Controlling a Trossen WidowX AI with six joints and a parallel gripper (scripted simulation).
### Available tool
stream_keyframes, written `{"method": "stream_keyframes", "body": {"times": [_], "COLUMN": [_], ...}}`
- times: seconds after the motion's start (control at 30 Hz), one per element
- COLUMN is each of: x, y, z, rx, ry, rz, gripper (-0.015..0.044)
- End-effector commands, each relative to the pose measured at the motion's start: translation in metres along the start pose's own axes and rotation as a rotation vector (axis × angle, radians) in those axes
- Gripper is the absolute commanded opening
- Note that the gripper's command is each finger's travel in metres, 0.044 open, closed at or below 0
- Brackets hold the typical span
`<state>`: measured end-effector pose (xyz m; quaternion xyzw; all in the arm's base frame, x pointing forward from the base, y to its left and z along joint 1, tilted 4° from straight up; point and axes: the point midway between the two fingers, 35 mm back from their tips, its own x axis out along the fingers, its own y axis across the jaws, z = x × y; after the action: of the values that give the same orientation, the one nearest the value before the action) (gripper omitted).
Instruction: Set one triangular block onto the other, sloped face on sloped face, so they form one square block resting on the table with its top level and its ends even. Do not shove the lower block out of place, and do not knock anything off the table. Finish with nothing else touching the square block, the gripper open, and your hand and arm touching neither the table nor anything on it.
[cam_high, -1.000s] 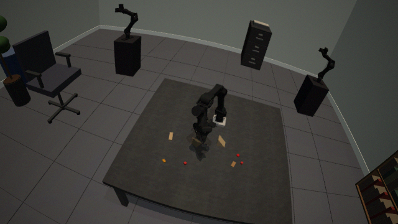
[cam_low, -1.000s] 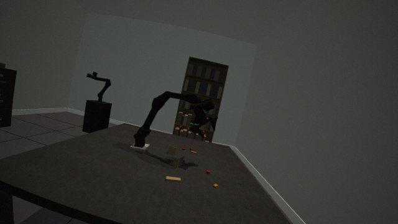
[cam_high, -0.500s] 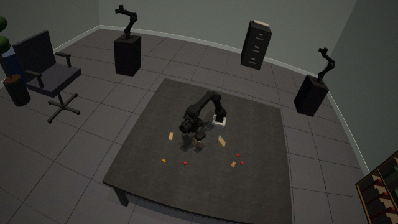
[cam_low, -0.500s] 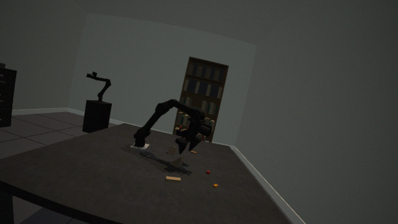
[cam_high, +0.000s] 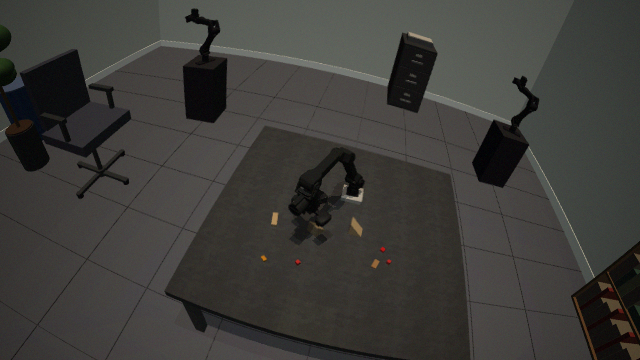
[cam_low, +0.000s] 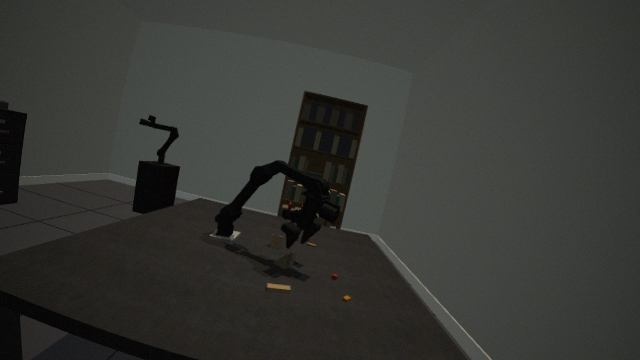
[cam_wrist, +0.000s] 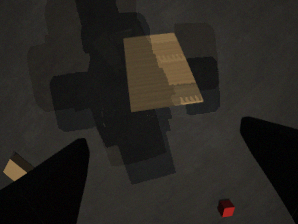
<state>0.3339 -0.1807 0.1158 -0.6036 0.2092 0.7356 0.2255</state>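
Note:
One triangular wood block (cam_high: 316, 229) (cam_low: 286, 260) (cam_wrist: 160, 72) stands on the table (cam_high: 235, 280) (cam_low: 150, 300), in the arm's shadow. Its wedge outline shows in the exterior view, and the gripper partly covers it in the top view. The other triangular block (cam_high: 356, 227) (cam_low: 278, 241) stands apart, nearer the arm's base, with a pale face lit in the top view. My gripper (cam_high: 312, 218) (cam_low: 298, 241) (cam_wrist: 166, 135) is wide open and empty, pointing down above the first block. In the wrist view that block lies beyond the fingertips, above the middle of the gap.
A flat light plank (cam_high: 274, 218) (cam_low: 278, 287) lies to the left in the top view. An orange piece (cam_high: 263, 258) (cam_low: 347, 298) and a red cube (cam_high: 298, 262) (cam_low: 335, 276) (cam_wrist: 226, 207) lie in front. Two red cubes and a small tan block (cam_high: 375, 263) lie front right.

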Motion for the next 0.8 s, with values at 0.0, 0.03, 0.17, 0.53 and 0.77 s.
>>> {"method": "stream_keyframes", "body": {"times": [0.0,0.03,0.17,0.53,0.77], "x": [0.012,0.013,0.020,0.037,0.049], "y": [0.000,0.000,-0.001,-0.002,-0.003], "z": [-0.001,-0.001,-0.001,0.000,0.001], "rx": [-0.007,-0.007,-0.007,-0.008,-0.008], "ry": [-0.023,-0.025,-0.034,-0.059,-0.074], "rz": [0.007,0.008,0.009,0.013,0.016], "gripper": [0.0440,0.0440,0.0440,0.0440,0.0440]}}
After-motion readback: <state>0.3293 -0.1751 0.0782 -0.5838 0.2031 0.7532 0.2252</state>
